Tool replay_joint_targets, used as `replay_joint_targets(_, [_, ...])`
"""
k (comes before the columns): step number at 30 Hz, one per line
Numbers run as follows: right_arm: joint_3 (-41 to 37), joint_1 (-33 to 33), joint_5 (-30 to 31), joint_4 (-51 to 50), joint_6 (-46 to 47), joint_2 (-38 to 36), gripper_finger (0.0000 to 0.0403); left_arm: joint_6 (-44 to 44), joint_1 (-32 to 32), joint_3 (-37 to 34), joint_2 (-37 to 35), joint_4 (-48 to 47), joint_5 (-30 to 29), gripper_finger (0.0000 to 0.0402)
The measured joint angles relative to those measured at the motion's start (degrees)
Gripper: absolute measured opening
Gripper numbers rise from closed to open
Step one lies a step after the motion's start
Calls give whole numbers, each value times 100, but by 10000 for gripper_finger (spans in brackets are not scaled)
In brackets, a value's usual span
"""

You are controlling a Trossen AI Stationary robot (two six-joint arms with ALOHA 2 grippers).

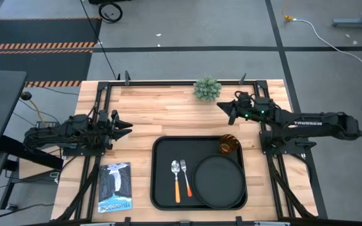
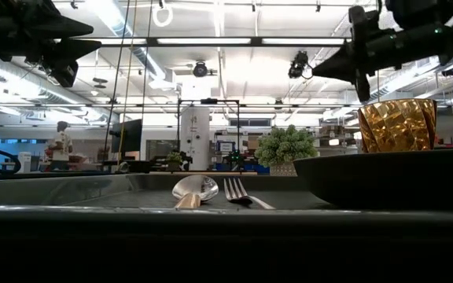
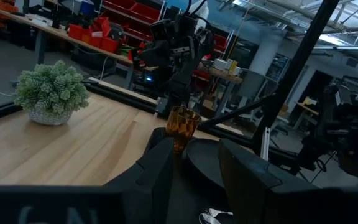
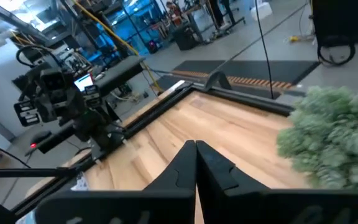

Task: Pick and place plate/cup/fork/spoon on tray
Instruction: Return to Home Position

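The black rectangular tray lies at the table's near middle. On it rest the round black plate at its right, the orange-handled spoon and fork side by side left of the plate, and the amber cup upright in the tray's far right corner. My left gripper is open and empty at the table's left, above the wood. My right gripper is shut and empty at the far right, beside the green plant and clear of the cup.
A small green potted plant stands at the far edge's middle, close to my right gripper. A blue and white booklet lies left of the tray near the front edge. Bare wood lies between the arms, beyond the tray.
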Motion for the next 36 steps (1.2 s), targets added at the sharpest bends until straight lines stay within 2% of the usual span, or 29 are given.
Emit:
replay_joint_targets(11, [-717,-1196,-919,2,-257,-1047,7,137,0,1,0,-52,3,135])
replay_joint_targets(24, [-1656,-2549,-2048,213,150,-2159,7,439,0,2,0,-44,3,134])
replay_joint_targets(36, [-1922,-3956,-3357,222,157,-2744,7,507,-1,1,0,-106,-45,134])
